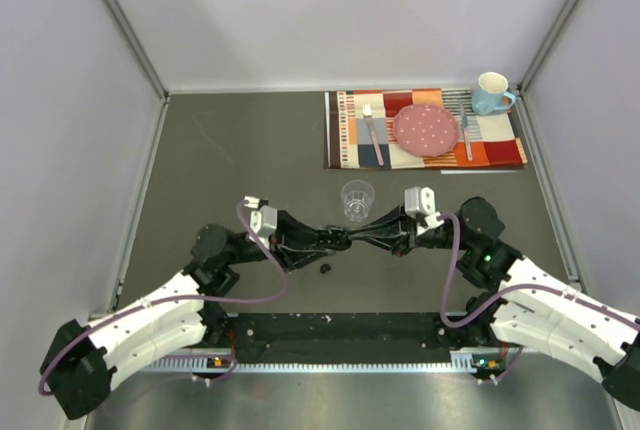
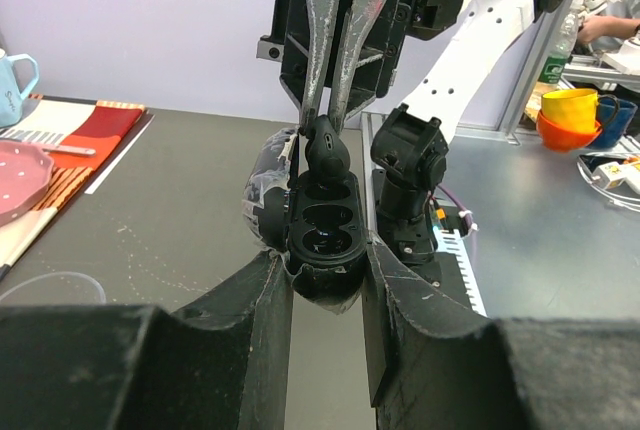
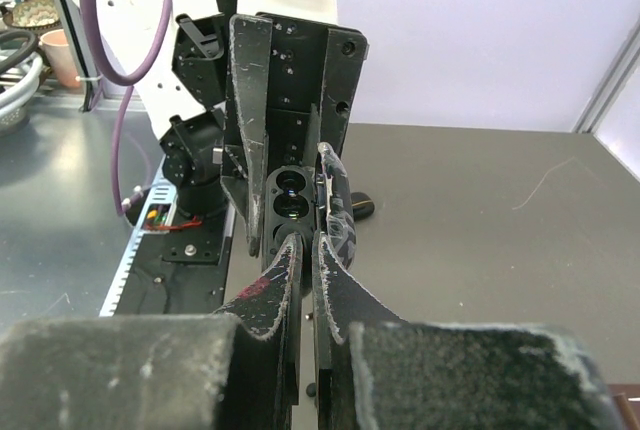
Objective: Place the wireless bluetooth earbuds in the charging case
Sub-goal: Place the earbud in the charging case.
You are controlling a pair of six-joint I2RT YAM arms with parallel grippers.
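Over the case (image 2: pixel 324 235) clamped in the left jaws, the right jaws, pinching a bud (image 2: pixel 326 155), should seat it squarely.

Bright, even overhead light; soft shadows on the dark grey matte table (image 1: pixel 250 140); nearest black foam-padded fingers (image 2: pixel 200 370) slightly blurred in wrist views.

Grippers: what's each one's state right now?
Left gripper: shut on case.
Right gripper: shut on earbud.
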